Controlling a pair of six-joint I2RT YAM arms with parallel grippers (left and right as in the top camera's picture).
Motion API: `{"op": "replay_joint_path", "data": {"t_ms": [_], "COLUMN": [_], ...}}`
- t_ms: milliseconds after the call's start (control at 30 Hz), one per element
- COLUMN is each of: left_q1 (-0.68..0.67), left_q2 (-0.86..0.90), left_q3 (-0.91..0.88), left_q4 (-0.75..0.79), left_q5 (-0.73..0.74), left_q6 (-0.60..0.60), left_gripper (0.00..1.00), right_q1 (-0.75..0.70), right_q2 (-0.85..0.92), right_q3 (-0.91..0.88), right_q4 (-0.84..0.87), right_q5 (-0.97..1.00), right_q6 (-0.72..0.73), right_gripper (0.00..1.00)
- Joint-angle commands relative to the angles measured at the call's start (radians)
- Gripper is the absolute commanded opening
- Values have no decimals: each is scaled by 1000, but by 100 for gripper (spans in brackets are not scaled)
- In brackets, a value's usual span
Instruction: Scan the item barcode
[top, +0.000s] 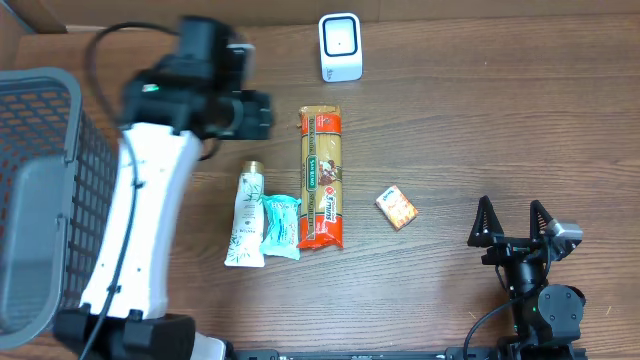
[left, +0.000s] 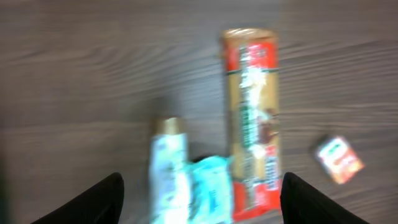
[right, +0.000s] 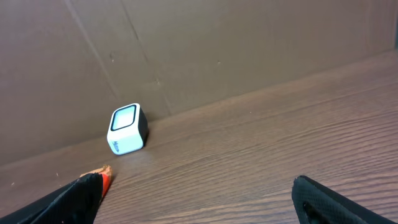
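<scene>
Four items are lying near the left pincer (top: 255, 113) overhead, the pasta pack (top: 322, 178) nearest it. On its wrist view that pincer is standing wide and empty above the tube (left: 169, 168); the right pincer (right: 205, 199) is likewise gaping empty, the scanner (right: 127, 129) sitting far ahead, leftward.

White barcode scanner (right: 127, 129) on wood table (right: 261, 155), cardboard wall (right: 217, 43) behind; right gripper (right: 196, 183) spread wide, nothing between (orange package corner (right: 106, 172) visible far beyond one finger).
</scene>
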Motion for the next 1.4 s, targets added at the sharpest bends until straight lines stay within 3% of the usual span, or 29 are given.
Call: {"op": "replay_joint_path", "data": {"t_ms": [0, 200, 400, 500, 967, 1367], "left_q1": [70, 168, 253, 291, 401, 404], "left_q2": [-6, -6, -6, -6, -6, -6], "left_q3": [15, 15, 15, 15, 15, 15], "left_q4": [-50, -68, -79, -79, -63, -63], "left_q5": [-21, 12, 26, 62, 41, 38], "left_q6": [119, 163, 191, 193, 196, 196], "left_gripper": [75, 75, 84, 100, 100, 100], "right_q1": [4, 4, 4, 4, 4, 4], "right_q2": [-6, -6, -6, -6, -6, -6], "right_q3": [-10, -10, -10, -10, -10, -10], "right_q4": [6, 6, 6, 6, 6, 6], "right_q5": [-2, -2, -2, -2, -2, -2], "right_q6": [-3, -3, -3, -3, -3, -3], "right_gripper": [100, 100, 100, 100, 100, 100]}}
